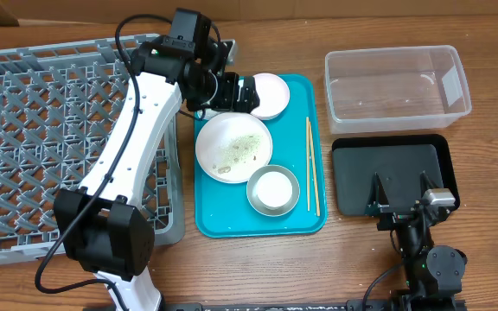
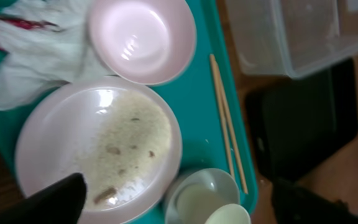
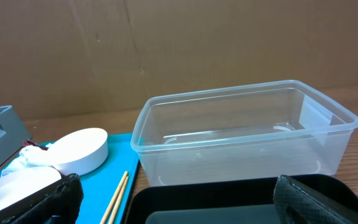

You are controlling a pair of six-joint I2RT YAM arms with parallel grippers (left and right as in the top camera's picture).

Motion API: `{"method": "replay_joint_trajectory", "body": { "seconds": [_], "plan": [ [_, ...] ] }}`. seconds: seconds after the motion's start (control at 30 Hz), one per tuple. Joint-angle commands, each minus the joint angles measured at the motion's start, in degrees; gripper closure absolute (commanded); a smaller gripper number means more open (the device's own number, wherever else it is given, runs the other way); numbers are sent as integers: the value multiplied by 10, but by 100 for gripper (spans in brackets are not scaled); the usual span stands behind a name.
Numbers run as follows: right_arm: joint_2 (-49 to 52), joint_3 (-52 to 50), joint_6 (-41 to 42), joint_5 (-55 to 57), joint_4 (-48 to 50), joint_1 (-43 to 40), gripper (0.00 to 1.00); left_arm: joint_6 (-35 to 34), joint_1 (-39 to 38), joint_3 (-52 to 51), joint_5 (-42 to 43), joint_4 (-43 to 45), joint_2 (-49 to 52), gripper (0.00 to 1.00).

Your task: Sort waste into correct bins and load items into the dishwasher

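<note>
Hovering over the teal tray's (image 1: 294,95) far left corner, left gripper (image 1: 245,93) has jaws apart, seemingly empty; one finger is blurred. Napkin (image 2: 36,59) lies beside the pink bowl (image 2: 143,37). Pinch its crumpled bulk, clear of the bowl rim and red wrapper (image 2: 2,22).

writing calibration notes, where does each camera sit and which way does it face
overhead: fixed above the table, looking straight down on dish rack, teal tray, clear tub, black tray; both arms show, left gripper over the teal tray, right gripper over the black tray.
left wrist: behind the left gripper, looking down at plate, pink bowl, napkin; two dark fingers, bottom left and bottom right.
right wrist: low over black tray, facing level at clear tub and cardboard backdrop; both fingers at bottom corners.
shared: all three catch the chopsticks and clear tub.
</note>
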Motion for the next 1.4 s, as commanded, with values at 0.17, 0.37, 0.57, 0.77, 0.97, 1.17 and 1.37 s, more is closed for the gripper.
{"method": "replay_joint_trajectory", "body": {
  "seconds": [0.17,0.37,0.57,0.77,0.97,1.17,1.37],
  "plan": [
    [-5,-6,-2,5,4,4,0,-2,-49,-7,60,-64,27,27],
    [-5,-6,-2,5,4,4,0,-6,-110,-7,-3,-83,29,27],
    [-5,-6,-2,5,4,4,0,-66,-165,-7,-119,-100,29,27],
    [-5,-6,-2,5,4,4,0,-85,-195,-7,-139,-119,29,33],
    [-5,-6,-2,5,4,4,0,-94,-201,-7,-135,-158,29,36],
    [-5,-6,-2,5,4,5,0,-94,-193,-7,-135,-200,28,32],
    [-5,-6,-2,5,4,4,0,-94,-166,8,-145,-260,23,24]
  ]
}}
